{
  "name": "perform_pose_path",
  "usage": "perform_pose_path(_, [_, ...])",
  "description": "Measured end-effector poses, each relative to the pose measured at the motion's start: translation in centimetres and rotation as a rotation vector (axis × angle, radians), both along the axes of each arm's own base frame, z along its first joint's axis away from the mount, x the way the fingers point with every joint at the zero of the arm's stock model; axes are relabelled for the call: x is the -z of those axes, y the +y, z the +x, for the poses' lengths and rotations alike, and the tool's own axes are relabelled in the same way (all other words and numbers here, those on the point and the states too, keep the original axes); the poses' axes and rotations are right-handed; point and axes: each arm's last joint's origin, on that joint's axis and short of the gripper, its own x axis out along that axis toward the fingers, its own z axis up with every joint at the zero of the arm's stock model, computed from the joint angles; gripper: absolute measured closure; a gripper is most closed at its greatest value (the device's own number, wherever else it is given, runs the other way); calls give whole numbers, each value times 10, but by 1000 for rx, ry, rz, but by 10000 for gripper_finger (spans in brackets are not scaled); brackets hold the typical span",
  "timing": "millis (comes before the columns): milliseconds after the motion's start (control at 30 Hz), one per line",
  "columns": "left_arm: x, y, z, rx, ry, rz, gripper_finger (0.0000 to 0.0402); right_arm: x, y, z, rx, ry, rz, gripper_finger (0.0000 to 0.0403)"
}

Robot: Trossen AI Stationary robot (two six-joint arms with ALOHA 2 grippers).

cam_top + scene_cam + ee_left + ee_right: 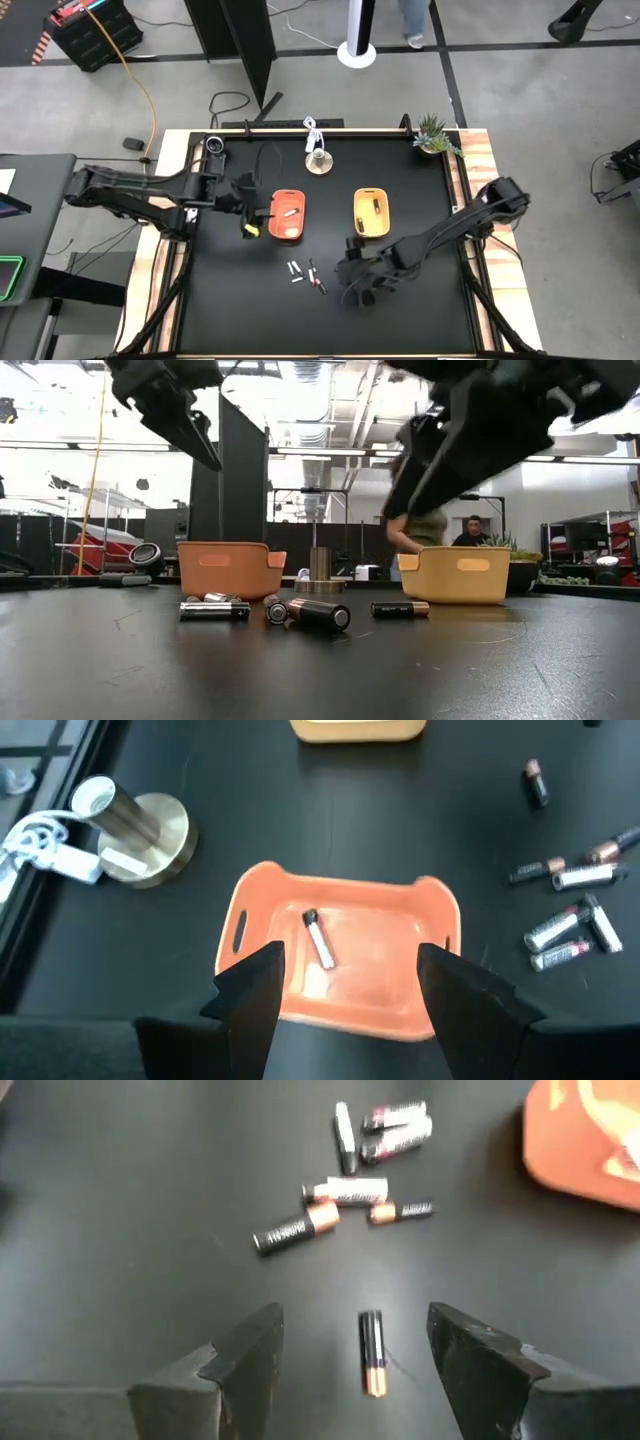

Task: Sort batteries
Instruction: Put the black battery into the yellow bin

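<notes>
Several small batteries (350,1180) lie loose in a cluster on the black table (420,320), near its front middle. A silvery battery (320,938) lies inside the orange tray (340,955). One dark battery (374,207) lies in the yellow tray (371,212). My left gripper (345,990) hangs open above the orange tray's left end, touching nothing. My right gripper (355,1355) is open above a lone dark battery with a coppery end (372,1352), which lies flat on the table between the fingers, apart from both.
A brass cylinder on a round base (319,160) with a white cable stands behind the trays. A small potted plant (435,135) sits at the far right corner, and a dark round device (214,146) at the far left corner. A person shows in the room beyond the table.
</notes>
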Motion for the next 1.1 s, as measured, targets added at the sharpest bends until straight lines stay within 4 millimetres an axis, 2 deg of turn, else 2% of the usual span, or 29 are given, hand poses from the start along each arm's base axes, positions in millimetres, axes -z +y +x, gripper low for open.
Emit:
perform_pose_path(367, [4, -37, -10, 2, 13, -1, 178, 33, -14, 28, 57, 242, -24, 137])
perform_pose_path(600, [22, -58, -16, -4, -12, -9, 178, 46, -25, 37, 67, 324, -23, 159])
perform_pose_path(833, [36, -72, -17, 19, -86, -59, 178, 47, -30, 38, 59, 336, -10, 242])
perform_pose_path(1100, [35, -86, -20, 14, -141, -69, 178, 47, -30, 38, 39, 334, -27, 350])
